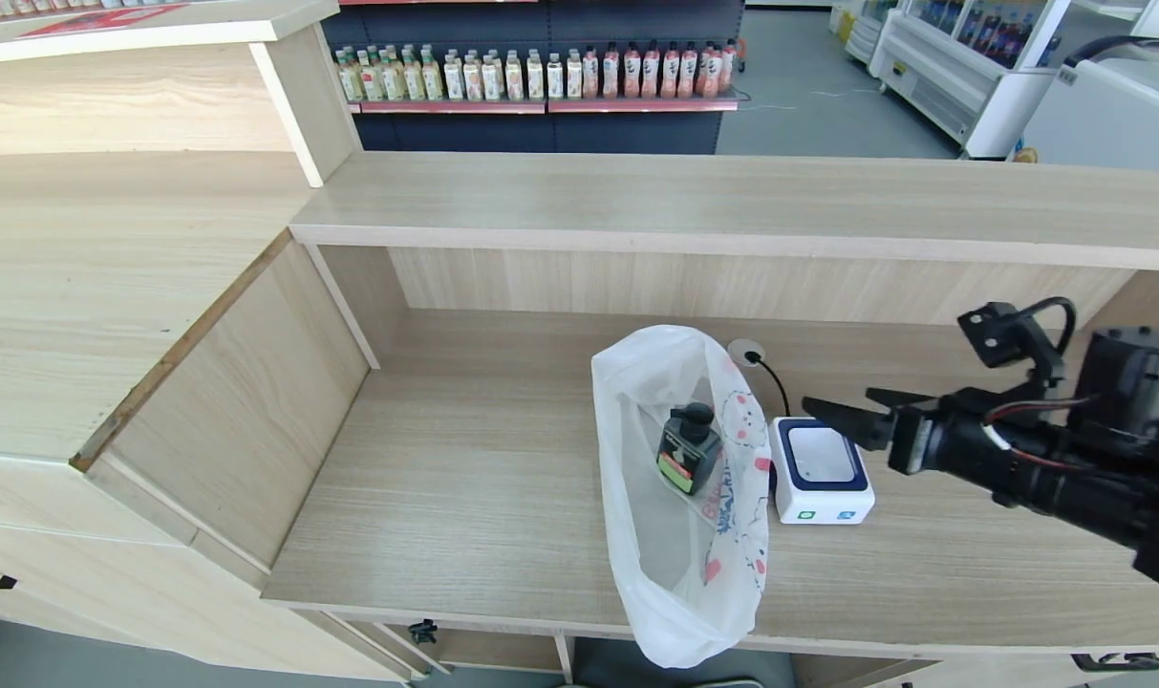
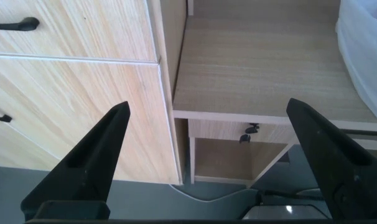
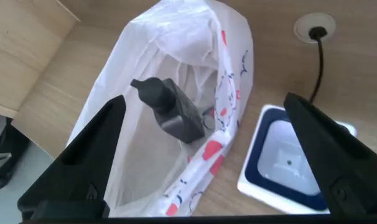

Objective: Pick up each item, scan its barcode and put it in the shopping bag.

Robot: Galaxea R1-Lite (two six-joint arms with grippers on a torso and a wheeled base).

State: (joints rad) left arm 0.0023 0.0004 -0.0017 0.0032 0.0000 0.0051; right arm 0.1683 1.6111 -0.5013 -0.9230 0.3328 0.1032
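1. Jaws spread wide and empty, the right gripper [image 1: 854, 413] hovers over the scanner [image 1: 818, 470]. The pump bottle [image 1: 689, 449] lies ahead of them inside the shopping bag [image 1: 627, 382], likely placed beside the scanner for short drops.
2. The left gripper [image 2: 208, 104], jaws parted, hangs before the counter [image 2: 263, 68].
3. The head view catches the bottle's coloured label; the right wrist view presents a plain dark side.

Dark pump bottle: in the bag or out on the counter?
In. The dark pump bottle sits tilted inside the open white shopping bag, bag walls around it. The right gripper is open and holds nothing.
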